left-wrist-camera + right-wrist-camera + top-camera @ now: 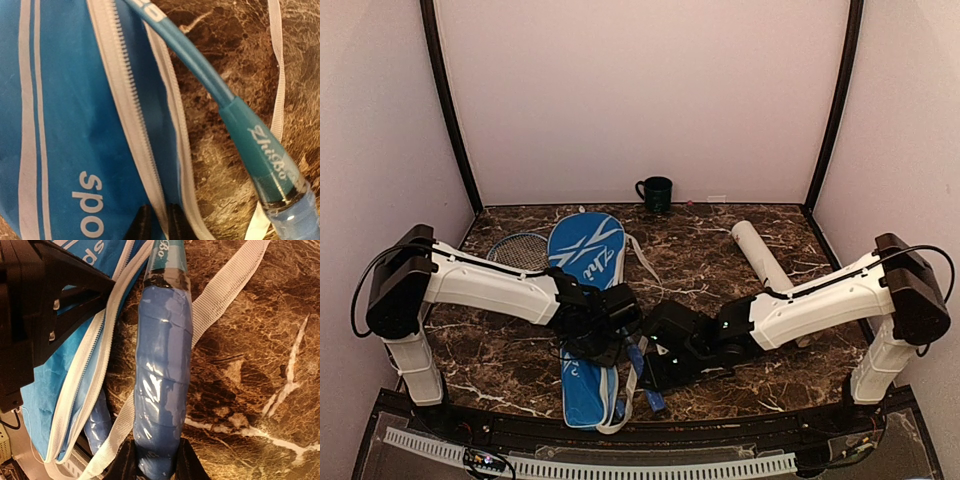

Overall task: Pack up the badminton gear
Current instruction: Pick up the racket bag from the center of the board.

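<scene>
The blue cover (585, 255) lies flat along the tabletop (710, 262) between the two arms. It looks soft and floppy, so its stiffer zip edge (131, 125) is the place to take it. The left tool (158, 225) sits there, tips close together astride that edge; whether they pinch it I cannot tell. The racket (250, 145) lies head-first in the opening, light and stiff, its film-wrapped grip (162, 375) probably slick. The right tool (157, 465) is clamped on the grip's butt end. The white tube (760, 255), light and apt to roll, lies well apart to the right.
</scene>
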Available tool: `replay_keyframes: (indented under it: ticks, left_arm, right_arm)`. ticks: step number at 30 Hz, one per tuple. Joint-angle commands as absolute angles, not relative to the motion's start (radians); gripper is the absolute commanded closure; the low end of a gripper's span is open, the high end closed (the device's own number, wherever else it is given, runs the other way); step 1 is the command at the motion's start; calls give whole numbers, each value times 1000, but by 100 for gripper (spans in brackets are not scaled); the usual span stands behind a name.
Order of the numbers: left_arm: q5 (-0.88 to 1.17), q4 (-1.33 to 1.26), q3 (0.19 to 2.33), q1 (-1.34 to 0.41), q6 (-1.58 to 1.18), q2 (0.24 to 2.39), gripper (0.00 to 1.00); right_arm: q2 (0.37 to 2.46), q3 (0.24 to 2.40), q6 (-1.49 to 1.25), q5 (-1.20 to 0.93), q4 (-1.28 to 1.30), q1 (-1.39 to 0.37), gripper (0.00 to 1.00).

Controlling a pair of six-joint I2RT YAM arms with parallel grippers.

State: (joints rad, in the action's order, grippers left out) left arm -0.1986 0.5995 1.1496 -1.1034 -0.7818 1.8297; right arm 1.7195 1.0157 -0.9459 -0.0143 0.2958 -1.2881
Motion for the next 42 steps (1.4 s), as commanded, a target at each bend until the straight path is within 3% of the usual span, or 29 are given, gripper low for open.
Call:
replay_keyframes:
  ticks: [1,4,16,26,30,35,41,42]
  left_arm:
    - [-191,639,1123,-1108,-792,1830,91]
    - [-200,611,1116,-1108,-804,1793,100]
    - [-161,386,984,-1108,-808,1567,100]
    - [-69,194,913,-1108,-795,1532,100]
    - [-131,295,955,-1108,-787,1540,100]
    - [-316,518,983,-1107,-817,1502,82]
    - [-344,569,865,-1095,-927,1367,43]
    - [-330,554,827,-1081,-949,1338,40]
  right_arm:
    - [1677,1007,-951,45,283,-1296,93]
    - [1660,1010,-953,60,297,-1296,93]
    - [1665,1056,-953,73,306,-1293,92]
    - [1696,1115,-945,58,293,-1288,92]
    - [1716,1131,-943,71,303,-1286,92]
    - [1706,1113,-962,119,335,-1287,93]
    - [1664,1071,-978,141,346,-1286,96]
    - [1661,1068,-980,141,348,-1286,98]
